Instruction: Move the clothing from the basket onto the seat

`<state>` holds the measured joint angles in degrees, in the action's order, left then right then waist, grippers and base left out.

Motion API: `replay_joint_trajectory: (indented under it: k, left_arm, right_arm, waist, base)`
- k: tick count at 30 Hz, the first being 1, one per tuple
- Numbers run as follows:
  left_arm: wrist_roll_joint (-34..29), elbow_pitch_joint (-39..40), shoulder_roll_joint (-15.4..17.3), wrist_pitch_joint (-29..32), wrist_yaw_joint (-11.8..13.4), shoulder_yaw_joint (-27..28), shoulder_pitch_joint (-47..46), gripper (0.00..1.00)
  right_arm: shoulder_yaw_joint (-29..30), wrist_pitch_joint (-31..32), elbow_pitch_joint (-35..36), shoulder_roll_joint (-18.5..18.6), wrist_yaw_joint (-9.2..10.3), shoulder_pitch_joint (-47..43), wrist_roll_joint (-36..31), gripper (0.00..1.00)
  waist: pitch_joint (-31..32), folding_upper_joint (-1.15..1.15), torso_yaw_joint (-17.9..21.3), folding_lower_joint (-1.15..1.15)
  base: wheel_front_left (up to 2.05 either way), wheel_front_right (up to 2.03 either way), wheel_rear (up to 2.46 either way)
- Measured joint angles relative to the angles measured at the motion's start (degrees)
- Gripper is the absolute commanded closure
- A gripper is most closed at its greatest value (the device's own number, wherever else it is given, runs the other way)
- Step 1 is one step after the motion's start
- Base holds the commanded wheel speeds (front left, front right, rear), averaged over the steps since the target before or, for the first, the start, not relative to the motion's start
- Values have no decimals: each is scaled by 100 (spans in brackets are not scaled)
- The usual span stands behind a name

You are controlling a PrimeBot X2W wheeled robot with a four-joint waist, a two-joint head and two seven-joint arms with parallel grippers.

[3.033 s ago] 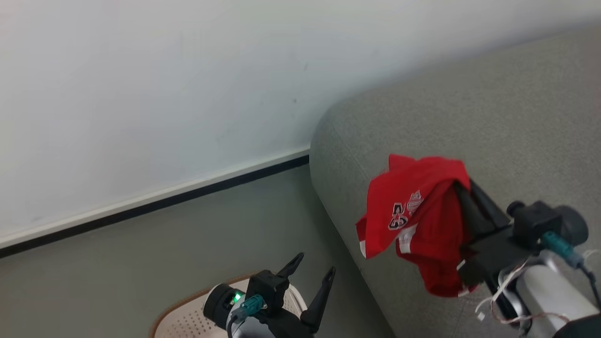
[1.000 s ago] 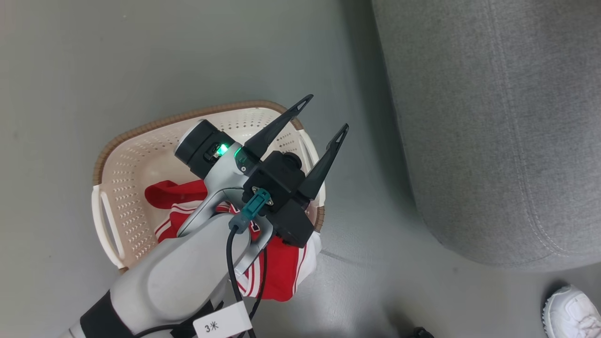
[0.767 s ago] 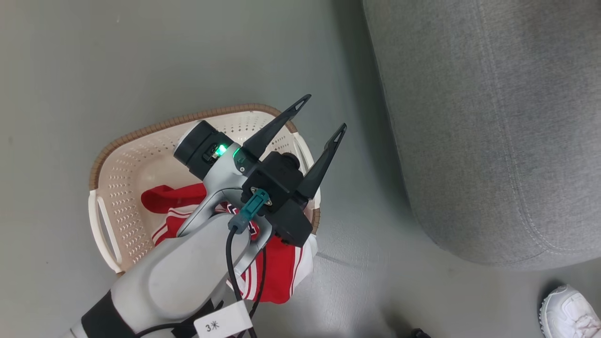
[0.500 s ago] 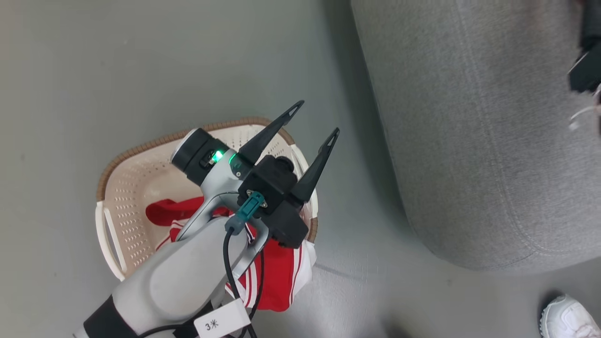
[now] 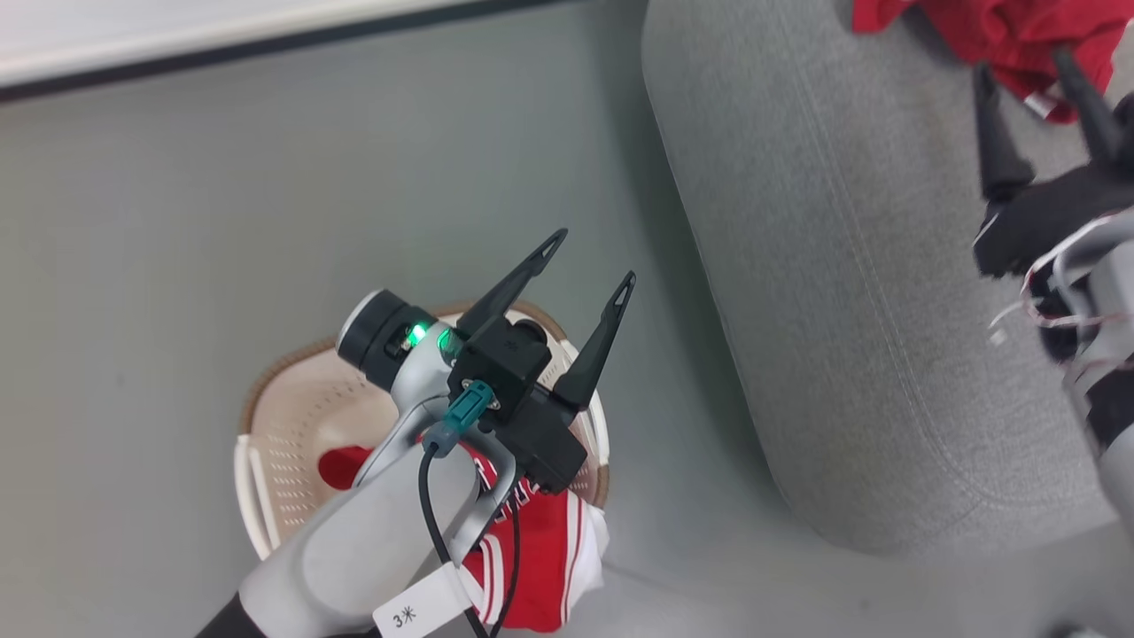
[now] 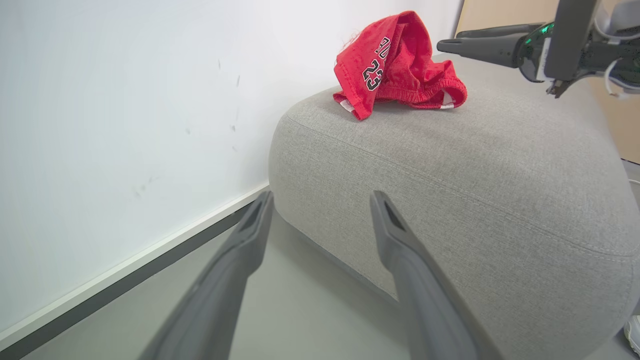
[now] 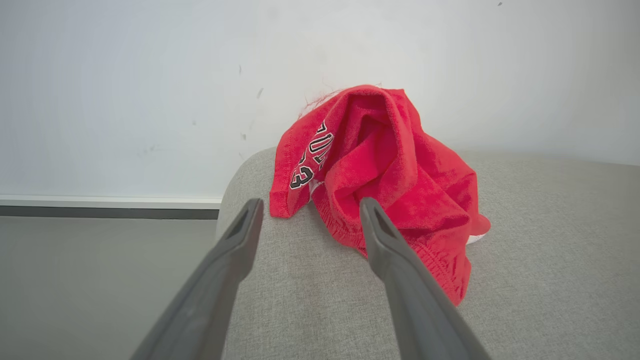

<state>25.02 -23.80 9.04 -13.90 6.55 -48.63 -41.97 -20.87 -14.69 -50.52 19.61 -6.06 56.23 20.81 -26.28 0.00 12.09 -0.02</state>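
One red garment with the number 23 lies bunched on top of the grey sofa, near its far end by the wall. My right gripper is open just short of it, holding nothing. The right wrist view shows this garment right beyond the open gripper. The other red garment, with white stripes, hangs over the near rim of the cream basket on the floor. My left gripper hovers open and bare above the basket, pointing at the sofa.
A white wall with a dark skirting strip runs behind the sofa's end. Grey floor surrounds the basket, which stands close to the sofa's side. A white shoe shows by the sofa's near corner.
Three seconds ago my right gripper held a red garment over the sofa; that garment now lies on the sofa and the gripper is open. The head camera dipped, then tilted back up.
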Motion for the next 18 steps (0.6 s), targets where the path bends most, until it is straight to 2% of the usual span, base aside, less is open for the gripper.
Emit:
replay_joint_trajectory:
  k: [9, 14, 18]
  left_arm:
    - [293, -222, -35, -38, 1, 216, 460, 0]
    - [417, -318, 34, -40, 5, 401, 784, 0]
    - [598, -346, 154, -41, 8, 630, 1117, 0]
  right_arm:
    - [140, 0, 599, -229, 12, -1063, 42, 0]
    - [176, 0, 927, -408, 112, -1705, 68, 0]
    - [180, 0, 1279, -611, 276, -2203, 68, 0]
  waist:
    - [625, 0, -310, 0]
    - [975, -1, -535, 1]
    - [1271, 0, -700, 0]
  base:
    - [0, 0, 0]
    - [0, 0, 0]
    - [0, 0, 0]
